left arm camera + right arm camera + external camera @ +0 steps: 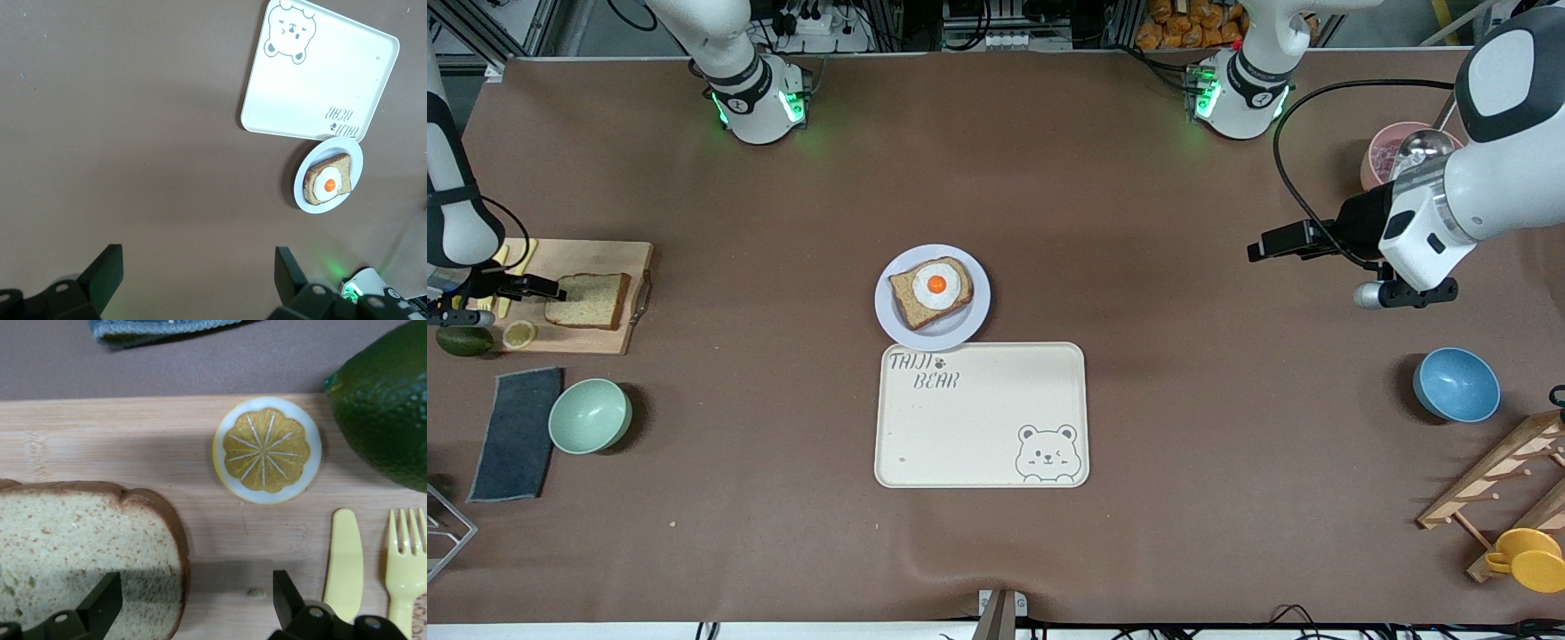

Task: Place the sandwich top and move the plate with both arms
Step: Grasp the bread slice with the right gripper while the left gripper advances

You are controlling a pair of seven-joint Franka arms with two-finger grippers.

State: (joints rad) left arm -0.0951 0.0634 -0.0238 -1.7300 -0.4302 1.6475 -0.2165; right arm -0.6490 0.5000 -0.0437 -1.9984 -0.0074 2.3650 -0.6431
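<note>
Showing right fingers [190, 603] spread over sandwich top [87, 553]; left fingers [197, 277] spread over bare table [133, 133].

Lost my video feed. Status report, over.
Right gripper open over wooden board, at plain tan bread slice. Left gripper open, waiting over bare table. Egg-topped slice on round pale plate. Nothing blocking.

egg slice [931, 292] on plate [971, 322]; tray [980, 418] nearer camera.

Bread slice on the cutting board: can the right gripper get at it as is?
Probably yes. The right gripper hangs open just above the cutting board, one finger already over the bread slice. Nothing covers it; the lemon slice and yellow knife lie beside it.
</note>
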